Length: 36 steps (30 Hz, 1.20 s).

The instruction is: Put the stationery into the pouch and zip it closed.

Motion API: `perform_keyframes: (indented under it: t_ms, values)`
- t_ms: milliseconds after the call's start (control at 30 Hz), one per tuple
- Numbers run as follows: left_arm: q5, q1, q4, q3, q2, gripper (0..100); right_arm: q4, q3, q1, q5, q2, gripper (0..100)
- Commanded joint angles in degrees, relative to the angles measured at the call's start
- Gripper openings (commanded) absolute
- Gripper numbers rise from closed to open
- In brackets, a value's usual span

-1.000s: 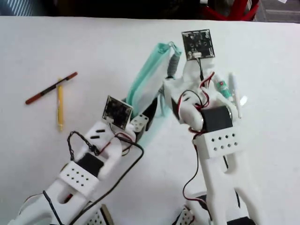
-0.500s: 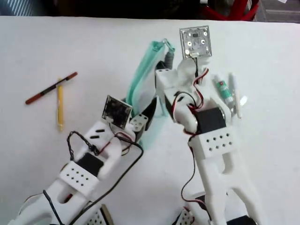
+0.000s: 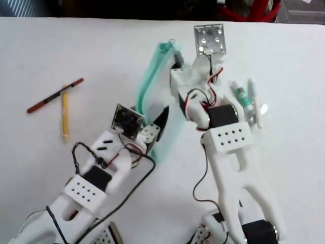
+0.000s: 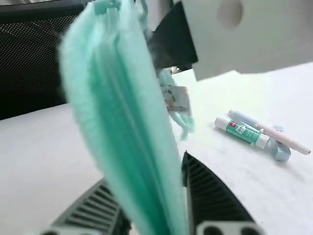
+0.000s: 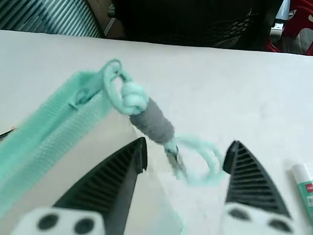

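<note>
The teal pouch point(image 3: 152, 96) stands on its edge mid-table, zip side up. My left gripper point(image 3: 154, 136) is shut on its near end; the left wrist view has the pouch point(image 4: 122, 127) pinched between the black fingers point(image 4: 208, 196). My right gripper point(image 5: 178, 171) is open at the far end, its jaws either side of the grey-and-teal zip pull point(image 5: 151, 125) without clamping it. In the high view the right gripper point(image 3: 175, 60) sits by the pouch's far tip. A red pen point(image 3: 56, 95) and a yellow pencil point(image 3: 64, 113) lie to the left. A glue stick point(image 3: 242, 96) and a white pen point(image 3: 254, 101) lie to the right.
The right arm's body point(image 3: 223, 127) lies alongside the pouch, between it and the glue stick point(image 4: 242, 132). The left arm's cables point(image 3: 117, 162) trail across the near left table. A dark chair stands beyond the far table edge point(image 5: 195, 44).
The right arm has slid toward the far end of the pouch, and the pouch's far tip with the zip pull has shifted farther away. The left arm has kept its hold.
</note>
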Motion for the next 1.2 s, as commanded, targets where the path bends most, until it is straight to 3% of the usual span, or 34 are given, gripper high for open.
perform_keyframes:
  t_ms: [0,67,167,300,467,633,767,1000,1167]
  values:
    - [-1.14,0.57,-0.70,-0.62,0.13,14,-2.59,-0.26,1.45,0.79,-0.22,8.4]
    - [-1.23,0.57,-0.70,-0.62,0.13,14,-4.26,-0.26,1.80,7.38,-0.13,1.8]
    - [-1.41,0.57,-0.70,-0.62,0.13,14,-4.00,-0.09,1.63,14.68,-0.13,2.1]
    - [-2.46,0.57,-0.62,-0.62,-0.13,14,-1.63,-0.09,2.86,15.38,-0.66,1.8]
    - [-17.67,0.57,-0.62,-0.70,-0.22,9,0.57,-0.18,10.59,15.38,-0.75,1.8]
    - [-21.89,0.57,-0.62,-0.88,-0.22,2,2.68,-0.26,19.91,15.38,-2.77,1.8]
    - [-22.51,-0.13,-0.70,-0.62,-0.22,2,8.04,-0.18,23.34,15.74,-9.10,1.8]
    - [-21.98,-1.19,-0.70,0.97,-0.31,2,14.81,11.69,18.42,24.09,-25.98,2.0]
    - [-16.44,-1.27,-0.70,0.88,-0.31,2,12.00,26.64,16.57,23.82,-43.65,17.2]
